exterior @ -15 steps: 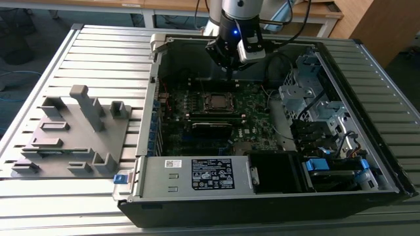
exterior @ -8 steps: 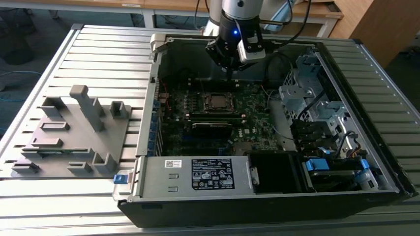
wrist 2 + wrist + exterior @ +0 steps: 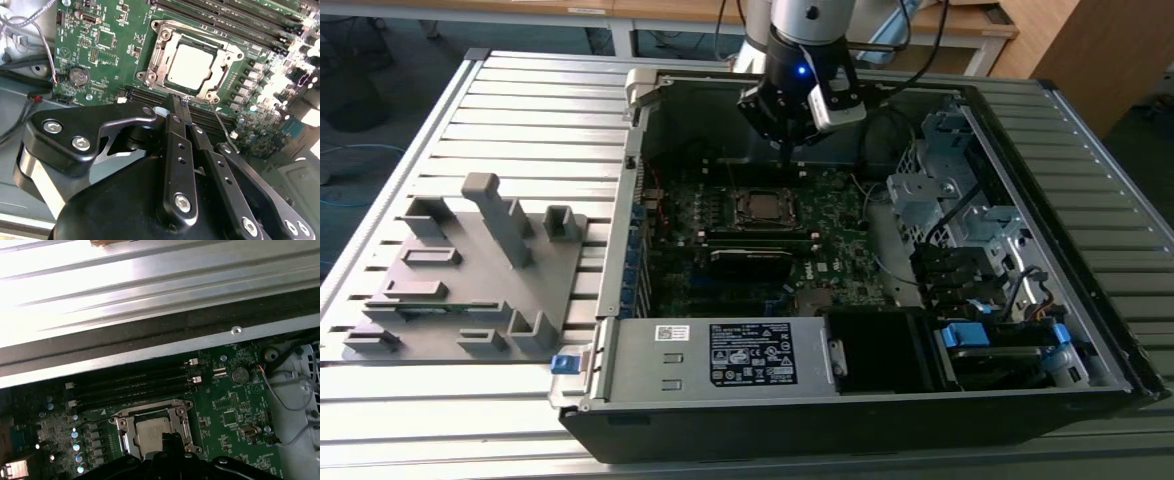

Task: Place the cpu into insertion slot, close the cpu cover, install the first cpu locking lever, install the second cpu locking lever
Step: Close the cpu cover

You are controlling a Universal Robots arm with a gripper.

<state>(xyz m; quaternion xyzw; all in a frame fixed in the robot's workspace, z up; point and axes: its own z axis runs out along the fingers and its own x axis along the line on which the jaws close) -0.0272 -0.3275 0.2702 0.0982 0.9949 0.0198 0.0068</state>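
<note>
The cpu (image 3: 192, 62) lies flat in the insertion slot (image 3: 761, 207) on the green board, its silver top facing up. The cpu cover (image 3: 159, 47) lies down around it as a metal frame, and the chip shows through its window. My gripper (image 3: 181, 102) hangs above the socket's far edge with its black fingers pressed together and nothing visible between them. A thin wire lever (image 3: 222, 127) slants up from the socket corner beside one finger. In the first wrist view the gripper (image 3: 170, 440) overlaps the edge of the cpu (image 3: 149, 430). From outside, the gripper (image 3: 790, 150) hovers behind the socket.
The open computer case (image 3: 627, 300) lies on a slatted metal table. A grey fixture plate (image 3: 467, 270) with upright blocks sits on the exterior view's left. The power supply (image 3: 720, 355), drive cages (image 3: 947, 200), memory slots (image 3: 250, 15), loose cables (image 3: 20, 35) and a coin cell (image 3: 78, 76) surround the socket.
</note>
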